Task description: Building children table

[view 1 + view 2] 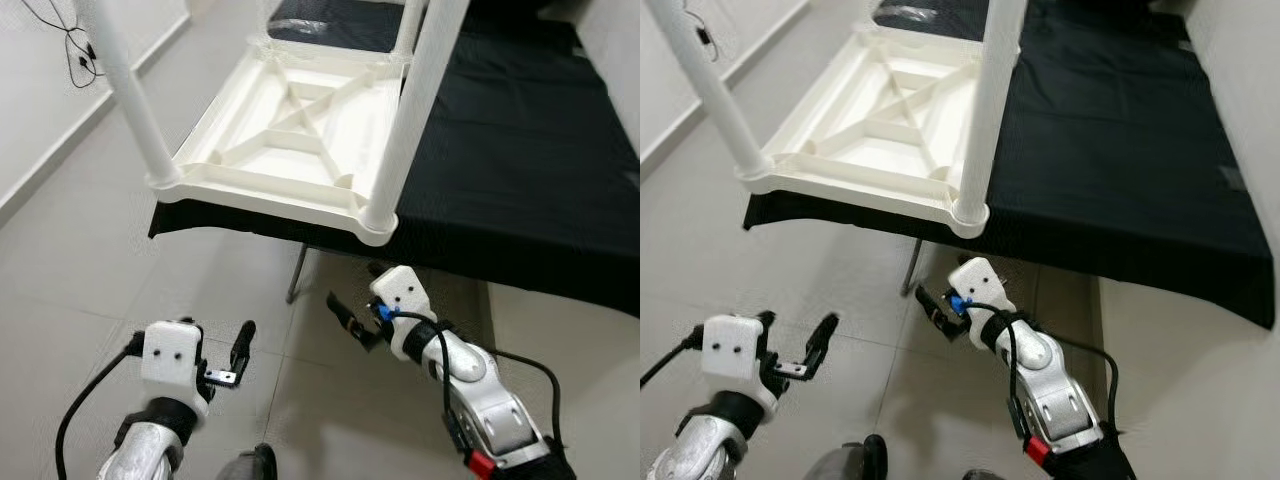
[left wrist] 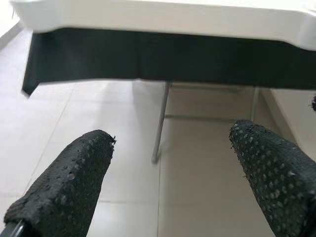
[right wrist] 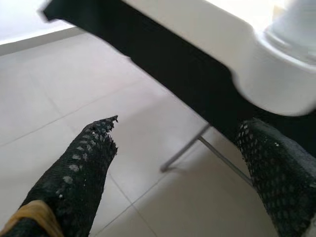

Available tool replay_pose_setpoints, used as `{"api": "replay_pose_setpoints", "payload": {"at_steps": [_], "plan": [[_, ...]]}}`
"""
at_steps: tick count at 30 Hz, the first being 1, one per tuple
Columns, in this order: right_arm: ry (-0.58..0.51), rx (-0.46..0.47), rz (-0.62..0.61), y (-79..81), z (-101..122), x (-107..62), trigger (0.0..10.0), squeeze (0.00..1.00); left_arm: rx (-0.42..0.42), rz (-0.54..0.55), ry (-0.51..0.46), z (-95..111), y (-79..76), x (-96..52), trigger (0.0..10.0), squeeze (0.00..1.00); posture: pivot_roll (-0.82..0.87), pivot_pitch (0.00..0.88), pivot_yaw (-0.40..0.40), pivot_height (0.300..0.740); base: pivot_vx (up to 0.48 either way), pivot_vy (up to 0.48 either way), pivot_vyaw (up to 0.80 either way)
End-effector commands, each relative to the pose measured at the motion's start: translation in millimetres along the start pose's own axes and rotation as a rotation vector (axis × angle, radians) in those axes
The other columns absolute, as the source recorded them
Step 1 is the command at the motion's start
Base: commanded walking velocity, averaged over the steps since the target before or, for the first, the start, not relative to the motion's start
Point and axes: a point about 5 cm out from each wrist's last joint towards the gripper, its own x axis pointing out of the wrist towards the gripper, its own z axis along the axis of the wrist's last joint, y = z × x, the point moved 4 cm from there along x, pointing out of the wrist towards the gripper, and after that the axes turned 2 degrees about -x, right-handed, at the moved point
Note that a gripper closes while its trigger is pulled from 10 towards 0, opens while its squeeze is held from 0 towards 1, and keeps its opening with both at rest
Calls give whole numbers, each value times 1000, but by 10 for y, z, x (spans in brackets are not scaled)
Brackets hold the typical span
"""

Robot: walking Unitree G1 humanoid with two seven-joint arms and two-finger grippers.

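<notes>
White plastic children's table (image 1: 300,130), inverted on the black tabletop (image 1: 520,150), ribbed underside exposed, four legs (image 1: 415,110) upright; left gripper (image 1: 240,360) and right gripper (image 1: 350,320) below at 6 o'clock, jaws wide, empty.

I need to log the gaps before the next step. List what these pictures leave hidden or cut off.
- White legs: tops cut off by the upper edge in both eye views.
- Upturned white table: its far legs are cut off by that edge, so their tops cannot be seen.
- Black-covered table: its right end is cut off by the left eye view's edge.
- Left gripper and right gripper: both open, empty.
</notes>
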Motion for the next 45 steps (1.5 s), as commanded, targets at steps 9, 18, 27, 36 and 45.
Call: {"api": "replay_pose_setpoints", "payload": {"at_steps": [9,18,27,36,45], "plan": [[43,192,-178,-137,-170,-97,10000,0,5,13,80,-191,48,69,10000,0,26,170,-28,740,0,480,0],[54,263,-285,-210,-226,-165,10000,0,5,-2,92,-223,61,155,10000,0,25,148,-20,740,0,480,0],[48,274,-307,-257,-200,-107,10000,0,17,-26,90,-213,59,223,10000,0,32,150,-19,740,0,320,0],[6,238,-292,-272,-143,-54,10000,0,1,-37,62,-181,28,251,10000,0,37,133,-25,740,173,0,288],[14,311,-315,-337,-189,-27,10000,0,1,-68,58,-172,-15,270,10000,0,36,116,-26,740,347,0,107]]}}
